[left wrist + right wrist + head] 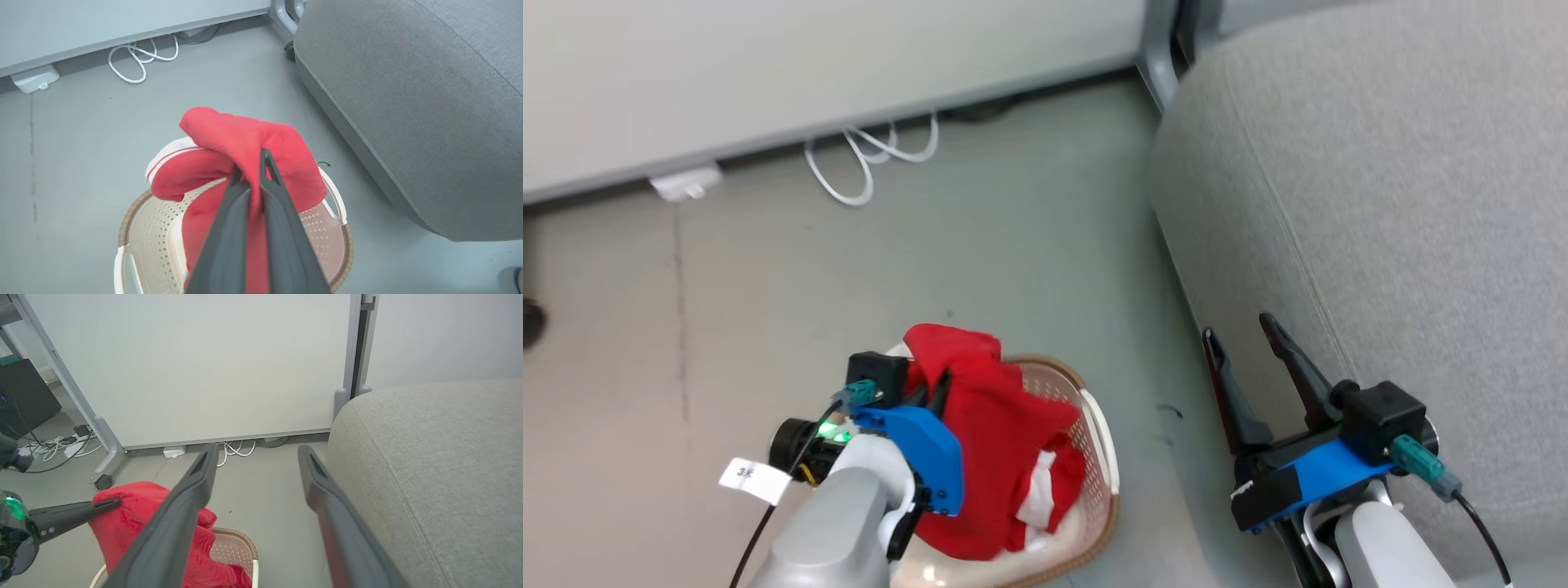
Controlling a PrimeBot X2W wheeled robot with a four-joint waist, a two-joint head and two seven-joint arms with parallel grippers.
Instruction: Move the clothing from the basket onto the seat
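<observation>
Left gripper (pixel 250 171) clamped on a red garment (pixel 245 139), cloth hanging down into the cream laundry basket (pixel 135 220) at six o'clock in the head view, grey sofa (pixel 1380 204) at three o'clock, right gripper (pixel 1238 327) spread wide, empty.

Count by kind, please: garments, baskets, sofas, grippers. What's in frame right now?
Garments: 2, the plain red garment and the white-trimmed red garment
Baskets: 1, the basket
Sofas: 1, the sofa
Grippers: 2, the left gripper shut on the plain red garment, the right gripper open and empty
Total: 6
</observation>
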